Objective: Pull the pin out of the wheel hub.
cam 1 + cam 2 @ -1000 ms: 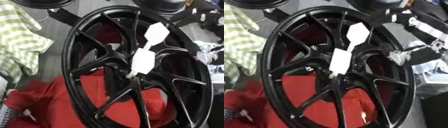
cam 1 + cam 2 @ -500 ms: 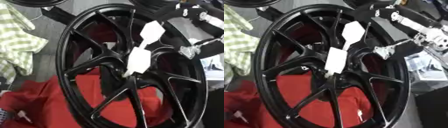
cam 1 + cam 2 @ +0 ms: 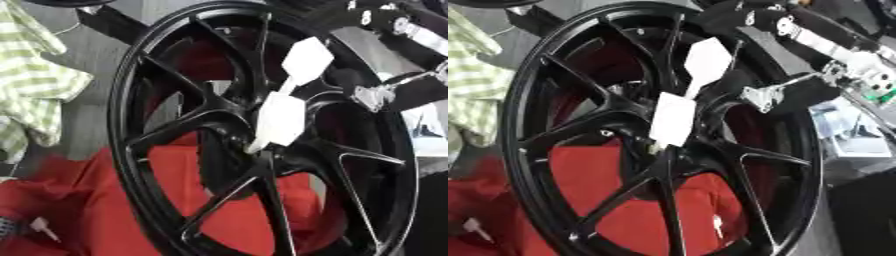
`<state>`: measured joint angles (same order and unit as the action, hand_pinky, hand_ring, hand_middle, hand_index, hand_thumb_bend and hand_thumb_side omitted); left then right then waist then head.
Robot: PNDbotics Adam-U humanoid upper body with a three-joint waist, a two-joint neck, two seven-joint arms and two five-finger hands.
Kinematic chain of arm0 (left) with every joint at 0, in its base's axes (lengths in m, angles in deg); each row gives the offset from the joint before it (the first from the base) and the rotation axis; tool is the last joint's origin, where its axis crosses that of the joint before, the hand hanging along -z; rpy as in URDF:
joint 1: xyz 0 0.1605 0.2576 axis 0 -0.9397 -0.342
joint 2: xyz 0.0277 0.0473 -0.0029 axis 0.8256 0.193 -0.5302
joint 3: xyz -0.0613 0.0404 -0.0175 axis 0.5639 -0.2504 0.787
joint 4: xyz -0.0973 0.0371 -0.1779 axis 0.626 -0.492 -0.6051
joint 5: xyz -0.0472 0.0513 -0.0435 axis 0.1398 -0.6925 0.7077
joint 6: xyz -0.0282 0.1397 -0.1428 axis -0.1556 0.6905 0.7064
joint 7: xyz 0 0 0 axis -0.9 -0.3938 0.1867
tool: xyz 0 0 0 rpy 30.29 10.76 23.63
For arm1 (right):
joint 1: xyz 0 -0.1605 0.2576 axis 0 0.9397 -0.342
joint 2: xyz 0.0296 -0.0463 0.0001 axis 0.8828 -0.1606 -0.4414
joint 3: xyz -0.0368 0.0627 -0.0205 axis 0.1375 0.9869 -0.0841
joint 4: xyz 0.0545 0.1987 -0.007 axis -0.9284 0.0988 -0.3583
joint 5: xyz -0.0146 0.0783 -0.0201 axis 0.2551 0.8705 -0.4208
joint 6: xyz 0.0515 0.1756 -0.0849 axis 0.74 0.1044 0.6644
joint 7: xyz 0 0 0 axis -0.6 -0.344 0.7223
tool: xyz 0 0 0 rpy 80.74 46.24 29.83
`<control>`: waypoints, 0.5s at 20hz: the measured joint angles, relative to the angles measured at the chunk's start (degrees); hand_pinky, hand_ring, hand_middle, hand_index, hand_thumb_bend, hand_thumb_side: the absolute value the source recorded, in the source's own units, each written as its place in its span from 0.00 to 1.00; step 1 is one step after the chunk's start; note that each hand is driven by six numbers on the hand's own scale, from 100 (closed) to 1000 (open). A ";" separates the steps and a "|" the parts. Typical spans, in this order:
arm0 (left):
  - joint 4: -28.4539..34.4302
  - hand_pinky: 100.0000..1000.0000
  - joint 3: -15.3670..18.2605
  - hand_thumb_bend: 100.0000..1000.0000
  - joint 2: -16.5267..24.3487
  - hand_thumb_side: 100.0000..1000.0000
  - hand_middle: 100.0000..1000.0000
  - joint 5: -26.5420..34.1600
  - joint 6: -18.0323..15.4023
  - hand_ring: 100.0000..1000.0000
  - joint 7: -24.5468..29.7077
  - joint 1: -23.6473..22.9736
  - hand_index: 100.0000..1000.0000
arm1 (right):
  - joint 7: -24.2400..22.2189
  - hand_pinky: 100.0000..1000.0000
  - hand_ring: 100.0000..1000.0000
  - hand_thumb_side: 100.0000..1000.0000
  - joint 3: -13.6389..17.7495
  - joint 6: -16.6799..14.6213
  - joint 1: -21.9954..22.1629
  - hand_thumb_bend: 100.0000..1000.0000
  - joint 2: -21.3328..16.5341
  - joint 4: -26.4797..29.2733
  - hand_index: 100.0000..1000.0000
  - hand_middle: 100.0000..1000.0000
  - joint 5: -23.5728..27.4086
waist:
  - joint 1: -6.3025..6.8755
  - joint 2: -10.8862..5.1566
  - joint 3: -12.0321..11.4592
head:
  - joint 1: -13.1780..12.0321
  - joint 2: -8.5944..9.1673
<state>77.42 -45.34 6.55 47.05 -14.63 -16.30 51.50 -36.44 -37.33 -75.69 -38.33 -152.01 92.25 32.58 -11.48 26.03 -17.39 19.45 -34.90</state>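
A large black wheel hub (image 3: 140, 150) with thin spokes stands tilted over a red cloth (image 3: 105, 210). A white pin (image 3: 280, 117) with two flat white tabs sticks up and to the right out of the hub's centre (image 3: 245, 150). My right arm (image 3: 820, 42), black with silver joints, reaches in from the upper right. Its hand (image 3: 802, 92) is a dark shape at the wheel's right rim, just right of the pin's upper tab and apart from it. The left hand shows in neither view.
A green-and-white checked cloth (image 3: 35, 85) lies to the left of the wheel. A small white object (image 3: 39, 227) rests on the red cloth at the lower left. Clear packaging (image 3: 846, 132) sits at the right, beyond the rim.
My right arm has come in from the upper right and moved closer to the pin's upper tab. The camera has shifted, so the wheel fills more of the view. The pin stays in the hub.
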 measured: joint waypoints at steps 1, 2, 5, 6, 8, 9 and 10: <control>0.00 0.52 0.00 0.00 0.00 0.72 0.54 -0.11 0.00 0.62 0.00 0.00 0.71 | -0.04 0.96 0.92 0.12 0.01 0.26 0.01 0.00 0.01 0.00 0.88 0.90 0.01 | -0.01 0.09 -0.05 | 0.09 0.26; 0.00 0.52 0.00 0.00 0.00 0.72 0.54 -0.22 0.00 0.62 0.00 0.00 0.71 | -0.08 0.96 0.92 0.12 0.01 0.48 0.04 0.00 0.02 0.00 0.88 0.90 0.01 | -0.06 0.16 -0.14 | 0.16 0.34; 0.00 0.52 0.00 0.00 0.00 0.73 0.54 -0.33 0.00 0.62 0.00 0.00 0.71 | -0.35 0.96 0.92 0.11 0.01 1.09 0.16 0.00 0.12 0.00 0.88 0.91 0.00 | -0.35 0.33 -0.29 | 0.30 0.79; 0.00 0.52 0.00 0.00 0.00 0.73 0.54 -0.40 0.00 0.62 0.00 0.00 0.71 | -0.51 0.96 0.92 0.11 0.01 1.29 0.30 0.00 0.19 0.00 0.88 0.91 -0.03 | -0.37 0.39 -0.29 | 0.30 0.83; 0.00 0.52 0.00 0.00 0.00 0.73 0.54 -0.58 0.00 0.62 0.00 0.00 0.71 | -0.85 0.96 0.93 0.11 0.01 1.63 0.32 0.00 0.22 0.00 0.88 0.91 -0.11 | -0.38 0.45 -0.29 | 0.30 0.93; 0.00 0.52 0.00 0.00 0.00 0.73 0.54 -0.70 0.01 0.62 -0.01 0.00 0.71 | -1.02 0.96 0.93 0.11 0.01 1.80 0.32 0.00 0.22 0.00 0.88 0.92 -0.19 | -0.44 0.46 -0.29 | 0.30 0.97; 0.00 0.52 0.00 0.00 0.00 0.73 0.54 -0.76 0.01 0.62 -0.01 -0.01 0.71 | -1.15 0.96 0.93 0.11 0.01 1.93 0.32 0.00 0.23 0.00 0.89 0.92 -0.28 | -0.49 0.47 -0.29 | 0.30 0.99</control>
<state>77.42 -45.34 6.55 46.29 -14.62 -16.31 51.50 -37.59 -37.32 -73.76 -38.02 -151.78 92.25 32.29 -11.97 26.49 -17.68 19.75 -33.90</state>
